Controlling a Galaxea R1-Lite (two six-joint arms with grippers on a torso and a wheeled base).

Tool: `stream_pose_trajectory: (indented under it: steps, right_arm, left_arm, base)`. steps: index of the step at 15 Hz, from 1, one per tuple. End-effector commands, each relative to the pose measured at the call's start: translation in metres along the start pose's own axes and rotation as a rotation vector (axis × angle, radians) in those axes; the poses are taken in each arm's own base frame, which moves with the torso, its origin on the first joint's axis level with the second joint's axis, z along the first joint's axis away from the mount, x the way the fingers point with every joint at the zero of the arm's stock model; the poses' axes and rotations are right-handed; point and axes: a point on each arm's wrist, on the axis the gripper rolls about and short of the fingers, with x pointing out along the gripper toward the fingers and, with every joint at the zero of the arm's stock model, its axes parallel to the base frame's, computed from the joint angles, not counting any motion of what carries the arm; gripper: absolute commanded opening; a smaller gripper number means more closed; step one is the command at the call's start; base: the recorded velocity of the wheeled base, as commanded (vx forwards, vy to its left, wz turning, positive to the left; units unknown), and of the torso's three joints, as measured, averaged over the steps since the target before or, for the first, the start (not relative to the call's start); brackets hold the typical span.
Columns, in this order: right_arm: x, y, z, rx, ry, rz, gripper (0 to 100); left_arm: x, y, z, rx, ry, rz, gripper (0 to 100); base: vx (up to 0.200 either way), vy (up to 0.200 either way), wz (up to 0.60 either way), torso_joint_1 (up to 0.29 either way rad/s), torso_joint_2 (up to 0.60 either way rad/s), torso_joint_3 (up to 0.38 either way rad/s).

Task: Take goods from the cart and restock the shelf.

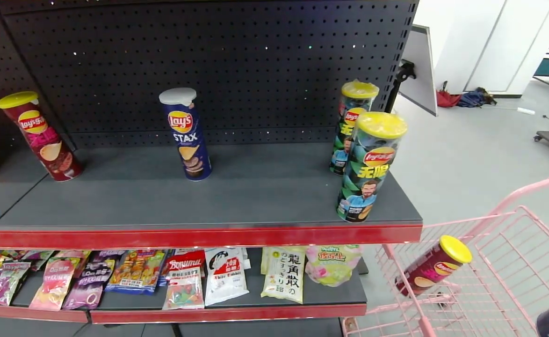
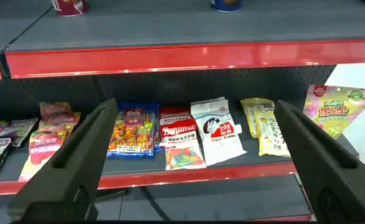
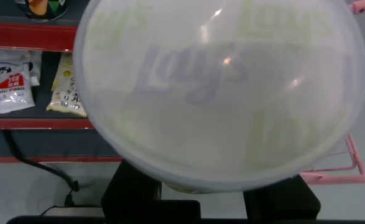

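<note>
- Black pegboard (image 1: 209, 61) backed the upper shelf (image 1: 256, 187), a dark grey deck with a red front edge.
- Four cans stood upright on the upper shelf: red can (image 1: 40, 135) at far left, blue can (image 1: 186, 135) mid-shelf, rear green can (image 1: 351, 121) and front green can (image 1: 370, 171) at the right end. The front green can stood close to the shelf edge, the two just beside each other.
- Lower shelf (image 1: 227, 311) carried a row of snack bags (image 1: 225, 276) lying flat.
- Pink cart (image 1: 531, 188) stood right of the shelf. A maroon can (image 1: 432, 266) with a yellow lid lay tilted inside it, against the side nearest the shelf.
- Right tool (image 3: 204, 196) was clamped on the held can (image 3: 219, 87): dark fingers (image 3: 129, 199) sat at both sides of the can body, under its pale translucent lid. The lid faced the wrist camera.
- Behind the held can, the right wrist view showed the lower shelf's bags on one side and the cart's pink wire on the other.
- Left tool (image 2: 194, 106) was apart, fingers (image 2: 76, 162) spread wide with nothing between them.
- Left tool faced the lower shelf's front, level with the snack bags and below the upper shelf's red edge. It was well apart from every can.
</note>
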Motion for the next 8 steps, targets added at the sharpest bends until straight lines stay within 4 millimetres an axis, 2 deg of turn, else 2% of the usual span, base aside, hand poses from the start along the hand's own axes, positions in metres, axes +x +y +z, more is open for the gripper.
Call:
stream_pose_trajectory:
  steps: [1, 2, 8]
  right_arm:
    - [-0.005, 0.000, -0.008, 0.006, -0.017, -0.006, 0]
    - [-0.011, 0.001, -0.017, 0.007, -0.045, -0.002, 0]
    - [-0.024, 0.003, -0.042, 0.009, -0.120, 0.036, 0]
  left_arm:
    - [0.000, 0.000, 0.000, 0.000, 0.002, 0.001, 100]
    - [0.000, 0.000, 0.000, 0.003, 0.002, 0.001, 100]
    - [0.000, 0.000, 0.000, 0.003, 0.002, 0.001, 100]
  base:
    - [0.000, 0.000, 0.00, 0.000, 0.00, 0.000]
    - [0.000, 0.000, 0.00, 0.000, 0.00, 0.000]
    - [0.000, 0.200, 0.00, 0.000, 0.00, 0.002]
